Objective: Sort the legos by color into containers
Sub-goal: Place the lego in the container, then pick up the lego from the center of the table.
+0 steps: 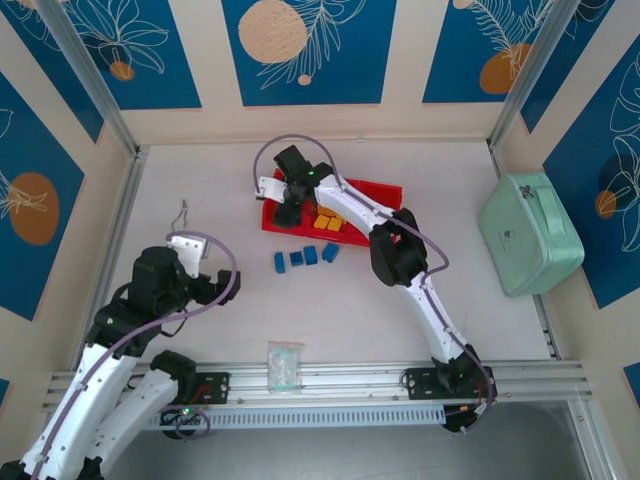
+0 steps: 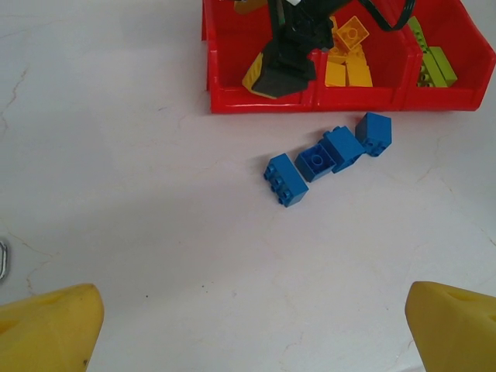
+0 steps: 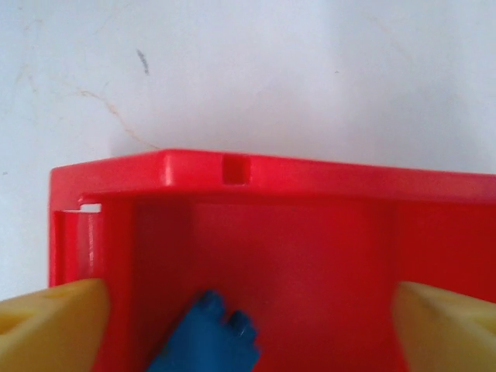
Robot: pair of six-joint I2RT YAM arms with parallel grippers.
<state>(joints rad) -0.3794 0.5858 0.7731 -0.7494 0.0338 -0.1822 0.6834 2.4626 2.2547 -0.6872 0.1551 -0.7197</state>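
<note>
Yellow-tipped and spread wide, the left gripper (image 2: 248, 333) is hovering over the scuffed white table (image 2: 116, 194). Just beyond, four glossy blue studded legos (image 2: 316, 161) are lying in a row beside the red plastic tray (image 2: 263, 101), with orange-yellow bricks (image 2: 347, 66) in its middle compartment and lime bricks (image 2: 434, 66) in its right. The right gripper (image 3: 248, 325), jaws apart, is hanging over the left compartment, where another blue brick (image 3: 205, 341) is apparently resting loose.

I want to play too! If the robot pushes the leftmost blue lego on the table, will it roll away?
Probably not: the blue lego is boxy with flat faces, so it would likely slide or tip on the smooth white table, not roll. It looks like hard plastic, so it should stay stiff when pinched.
</note>
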